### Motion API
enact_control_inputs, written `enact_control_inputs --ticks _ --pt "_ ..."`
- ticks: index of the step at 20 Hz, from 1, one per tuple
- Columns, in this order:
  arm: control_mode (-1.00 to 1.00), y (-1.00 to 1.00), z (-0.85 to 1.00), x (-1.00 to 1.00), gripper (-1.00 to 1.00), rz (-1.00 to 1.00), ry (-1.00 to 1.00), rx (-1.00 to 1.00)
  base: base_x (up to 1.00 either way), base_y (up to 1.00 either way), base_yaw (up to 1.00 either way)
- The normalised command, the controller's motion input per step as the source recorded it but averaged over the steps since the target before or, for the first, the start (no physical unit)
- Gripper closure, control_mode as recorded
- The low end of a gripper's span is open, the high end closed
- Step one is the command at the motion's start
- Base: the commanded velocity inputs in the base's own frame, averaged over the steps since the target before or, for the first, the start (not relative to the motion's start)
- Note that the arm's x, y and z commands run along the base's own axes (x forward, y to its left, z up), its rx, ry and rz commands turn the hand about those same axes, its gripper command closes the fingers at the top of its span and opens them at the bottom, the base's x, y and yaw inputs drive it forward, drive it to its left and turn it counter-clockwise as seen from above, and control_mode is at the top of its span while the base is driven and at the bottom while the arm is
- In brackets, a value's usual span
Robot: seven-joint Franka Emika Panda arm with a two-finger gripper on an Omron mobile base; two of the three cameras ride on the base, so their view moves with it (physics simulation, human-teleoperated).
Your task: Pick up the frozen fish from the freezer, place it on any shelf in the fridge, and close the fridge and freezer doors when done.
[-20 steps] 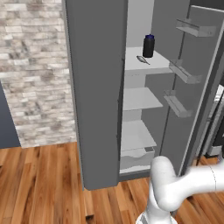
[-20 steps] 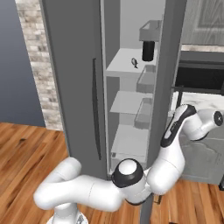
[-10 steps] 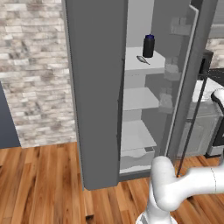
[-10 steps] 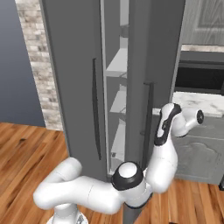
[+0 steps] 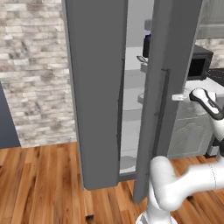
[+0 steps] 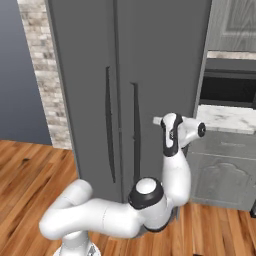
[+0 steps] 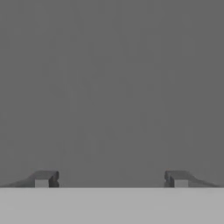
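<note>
A tall dark grey side-by-side unit stands against a pale brick wall (image 5: 30,65) on a wooden floor (image 5: 39,183). In the left base view the freezer door (image 5: 98,87) at 10 o'clock looks closed, and the fridge door (image 5: 168,83) at 1 o'clock stands ajar, leaving a narrow gap onto the fridge (image 5: 133,94). Through that gap, at about 12 o'clock, a dark bottle (image 5: 147,46) stands on a pale grey shelf (image 5: 134,65), and just beside it at its 7 o'clock lies a small silvery shape (image 5: 141,58), apparently the frozen fish, though it is too small to be sure. In the right base view both doors look nearly flush, each with a long thin vertical handle (image 6: 135,125). The gripper (image 7: 111,179) faces the plain grey door panel (image 7: 112,87) close up, its two fingertips (image 7: 43,179) spread wide apart with nothing between them; whether they touch the panel cannot be told. In the right base view the hand sits at about 3 o'clock of the right handle, against the door's outer face
</note>
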Motion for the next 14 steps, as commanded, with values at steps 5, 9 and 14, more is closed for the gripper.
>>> enact_control_inputs --ticks 5,9,14 --pt "-1.0 0.88 0.0 0.84 -1.0 -0.07 -0.03 0.01 0.0 0.0 0.0" --pt "-1.0 0.32 0.02 0.9 -1.0 -0.24 0.0 -0.07 0.0 0.0 0.0" --pt "-1.0 0.19 0.0 0.98 -1.0 -0.29 0.0 -0.08 0.0 0.0 0.0"
